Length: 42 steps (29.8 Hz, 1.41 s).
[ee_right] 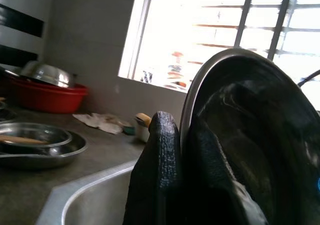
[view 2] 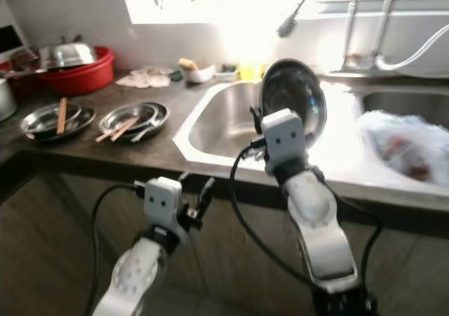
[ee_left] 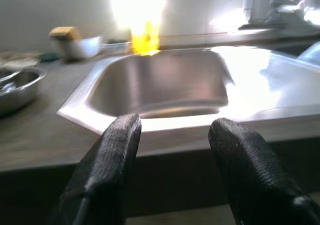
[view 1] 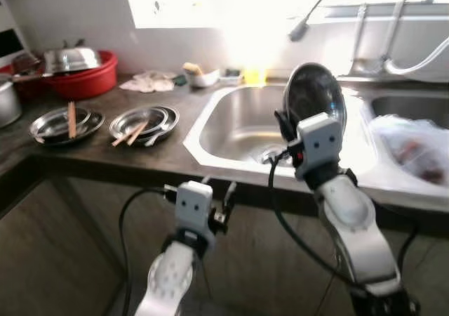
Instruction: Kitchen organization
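Your right end effector (ee_right: pixel 172 185) is clamped on the rim of a round steel bowl (view 1: pixel 316 95), held on edge above the sink (view 1: pixel 238 130). Keep that pinch firm and lower it gently. The bowl looks dark, shiny and deep. Your left end effector (ee_left: pixel 172 177) hangs open before the bench (view 1: pixel 105 154).

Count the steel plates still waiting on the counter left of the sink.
2 stacks show: one nearest the sink with chopsticks across it, one further left holding a wooden stick. Each looks like nested plates, so more may be hidden. The right gripper holds a bowl.
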Motion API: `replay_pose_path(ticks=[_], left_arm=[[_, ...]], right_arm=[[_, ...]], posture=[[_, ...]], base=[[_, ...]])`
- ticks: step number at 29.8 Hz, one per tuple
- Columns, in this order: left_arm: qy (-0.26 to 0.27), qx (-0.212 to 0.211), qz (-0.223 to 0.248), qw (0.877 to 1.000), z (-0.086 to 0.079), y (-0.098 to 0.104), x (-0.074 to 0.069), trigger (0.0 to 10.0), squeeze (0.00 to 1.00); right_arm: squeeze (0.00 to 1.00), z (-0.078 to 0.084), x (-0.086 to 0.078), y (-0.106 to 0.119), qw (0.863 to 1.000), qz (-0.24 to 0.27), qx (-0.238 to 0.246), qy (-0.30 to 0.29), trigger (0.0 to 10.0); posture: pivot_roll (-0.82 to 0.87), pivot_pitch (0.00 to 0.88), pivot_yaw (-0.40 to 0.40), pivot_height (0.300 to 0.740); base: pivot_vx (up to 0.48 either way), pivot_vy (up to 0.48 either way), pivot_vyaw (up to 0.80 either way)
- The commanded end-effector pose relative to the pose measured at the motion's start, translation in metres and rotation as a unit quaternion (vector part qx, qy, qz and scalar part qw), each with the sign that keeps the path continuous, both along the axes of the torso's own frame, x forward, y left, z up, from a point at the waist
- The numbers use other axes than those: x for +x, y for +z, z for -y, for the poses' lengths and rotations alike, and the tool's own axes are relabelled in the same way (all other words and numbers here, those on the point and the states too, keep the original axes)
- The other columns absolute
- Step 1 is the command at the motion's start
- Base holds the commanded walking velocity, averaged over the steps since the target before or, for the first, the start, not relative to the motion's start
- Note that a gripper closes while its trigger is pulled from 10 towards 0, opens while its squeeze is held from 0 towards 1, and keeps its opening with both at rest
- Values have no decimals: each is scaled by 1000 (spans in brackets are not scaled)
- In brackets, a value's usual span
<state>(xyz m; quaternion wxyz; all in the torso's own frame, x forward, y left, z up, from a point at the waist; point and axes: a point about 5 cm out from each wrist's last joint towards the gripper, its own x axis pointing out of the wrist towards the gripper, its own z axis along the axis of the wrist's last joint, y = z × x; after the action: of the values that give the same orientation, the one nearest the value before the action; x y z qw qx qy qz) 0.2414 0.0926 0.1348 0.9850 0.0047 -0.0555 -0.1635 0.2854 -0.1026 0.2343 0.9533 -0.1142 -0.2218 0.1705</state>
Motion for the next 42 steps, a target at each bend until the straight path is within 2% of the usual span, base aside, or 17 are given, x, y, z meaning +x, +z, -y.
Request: replay_pose_path(ticks=[1, 5, 15, 20, 23, 25, 28, 32, 36, 42], left_arm=[[-10, -2, 8, 1000, 6, 4, 0, 10000, 0], [-7, -4, 8, 1000, 6, 4, 0, 10000, 0], [-3, -5, 2, 1000, 8, 1, 0, 10000, 0], [9, -10, -5, 1000, 8, 0, -2, 10000, 0], [11, -11, -6, 1000, 8, 0, -3, 10000, 0], [24, -14, -12, 1000, 5, -1, -6, 10000, 0], [28, -22, -22, 999, 5, -2, -9, 10000, 0], [33, -31, -25, 999, 6, -1, -16, 10000, 0], [39, -29, -27, 998, 6, -2, -20, 10000, 0], [48, -23, -36, 998, 3, -2, -28, 10000, 0]], right_arm=[[0, 8, 3, 3, 1000, 7, -9, -12, 10000], [0, 9, 7, 1, 1000, -6, -24, -9, 10000], [0, 4, 21, -10, 996, -38, -73, 18, 10000], [0, -3, 41, -20, 993, -65, -85, 42, 10000], [0, -6, 46, -22, 991, -73, -97, 51, 10000], [0, -17, 57, -26, 984, -78, -139, 79, 10000], [0, -22, 63, -28, 980, -84, -158, 91, 10000], [0, -29, 72, -41, 967, -113, -200, 115, 10000], [0, -32, 74, -49, 958, -125, -220, 132, 10000], [0, -36, 74, -70, 937, -160, -264, 166, 10000]], posture=[[15, 7, 33, 740], [15, 9, 30, 740], [15, 28, 26, 740], [23, 45, 15, 740], [29, 52, 8, 740], [35, 65, -1, 740], [39, 78, -10, 740], [48, 111, -28, 740], [54, 132, -37, 740], [62, 164, -46, 740]], base=[[446, 0, 0], [401, 0, 0], [0, 0, 0], [0, 0, 0], [0, 0, 0], [0, 0, 0], [0, 0, 0], [0, 0, 0], [0, 0, 0], [0, 0, 0]])
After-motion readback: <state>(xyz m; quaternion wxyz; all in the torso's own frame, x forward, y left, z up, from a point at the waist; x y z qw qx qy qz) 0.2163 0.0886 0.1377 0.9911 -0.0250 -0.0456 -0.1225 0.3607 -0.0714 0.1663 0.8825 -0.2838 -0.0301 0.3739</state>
